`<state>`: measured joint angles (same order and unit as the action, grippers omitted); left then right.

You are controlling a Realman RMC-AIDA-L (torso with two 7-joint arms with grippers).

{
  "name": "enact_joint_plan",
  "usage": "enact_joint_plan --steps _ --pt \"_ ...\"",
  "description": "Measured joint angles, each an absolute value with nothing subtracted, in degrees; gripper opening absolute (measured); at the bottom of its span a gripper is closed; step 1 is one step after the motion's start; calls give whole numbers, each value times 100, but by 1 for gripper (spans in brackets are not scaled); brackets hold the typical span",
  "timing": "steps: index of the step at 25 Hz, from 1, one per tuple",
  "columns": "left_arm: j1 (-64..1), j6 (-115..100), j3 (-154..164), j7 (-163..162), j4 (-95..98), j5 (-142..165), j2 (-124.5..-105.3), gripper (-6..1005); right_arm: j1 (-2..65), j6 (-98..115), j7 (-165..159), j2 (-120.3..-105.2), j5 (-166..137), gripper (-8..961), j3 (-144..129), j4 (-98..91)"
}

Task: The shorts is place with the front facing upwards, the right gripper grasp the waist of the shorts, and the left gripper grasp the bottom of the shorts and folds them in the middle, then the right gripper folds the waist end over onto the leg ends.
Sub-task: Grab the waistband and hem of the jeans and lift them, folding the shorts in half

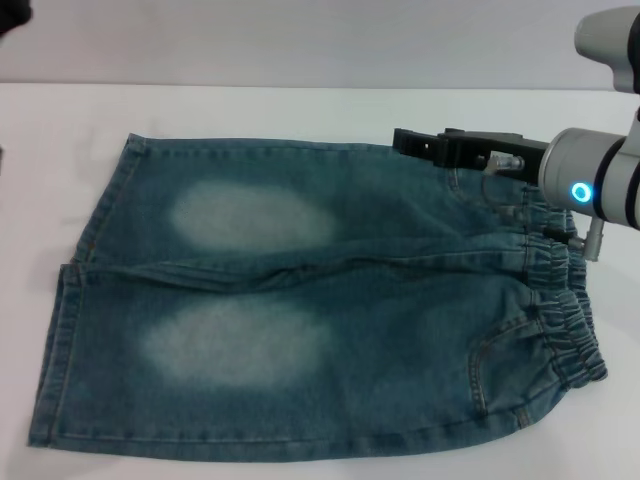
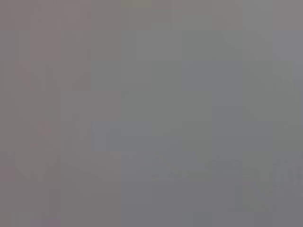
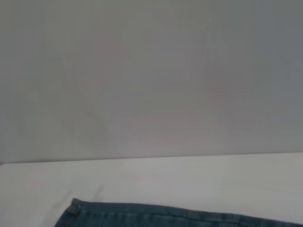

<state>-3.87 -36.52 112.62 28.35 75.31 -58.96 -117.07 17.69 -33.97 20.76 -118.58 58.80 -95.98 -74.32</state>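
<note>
**Ana:** Table (image 1: 300, 110) first, white and wide, and nearly all of the near part is covered by the shorts (image 1: 320, 330). They lie flat, front up, with the long axis running across the robot's front: leg ends (image 1: 60, 340) toward its left, the waist of the shorts (image 1: 565, 310) toward its right.

**Ben:** So the waist is on the side of the arm that's meant to take it?

**Ana:** Yes. The right gripper (image 1: 415, 142) comes in from the right, low over the far edge of the denim near the waist corner, nose pointing left along the garment. The gathered band sits just beneath and behind it, toward the near side. I'd judge it needs to settle onto that far waist corner before anything folds.

**Ben:** And the left gripper?

**Ana:** At the far left edge, with only its dark tips showing. Its wrist camera gives only flat grey, so the hem end has no arm on it.

**Ben:** Are the right jaws spread?

**Ana:** I cannot tell. From here they read as one dark block, and whether they touch the cloth is hidden too. The right wrist camera catches only a hemmed denim edge on the table.
</note>
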Motion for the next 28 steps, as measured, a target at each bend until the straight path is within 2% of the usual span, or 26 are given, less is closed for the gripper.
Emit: enact_joint_plan --steps 6,10,13,18,28 --pt "-489 -1240 10610 1190 7865 -3786 -11617 837 1791 -3425 2078 -11856 5896 747 -9522 -7340" --pt "-635 1248 9752 1243 8515 -3560 -11762 838 1812 -3557 1959 -11855 5903 747 -9387 -7335" --pt "-1099 3728 8915 1279 8822 -3598 -11783 838 1859 -3870 1825 -11845 5891 748 -9218 -7322" --pt "-1180 5328 8622 1400 9392 -3419 -11792 838 1945 -5105 1421 -11804 5626 748 -8555 -7443" --pt "-1146 6617 8493 1413 10080 -2816 -11795 837 2045 -7163 905 -11817 5289 748 -7687 -7858"
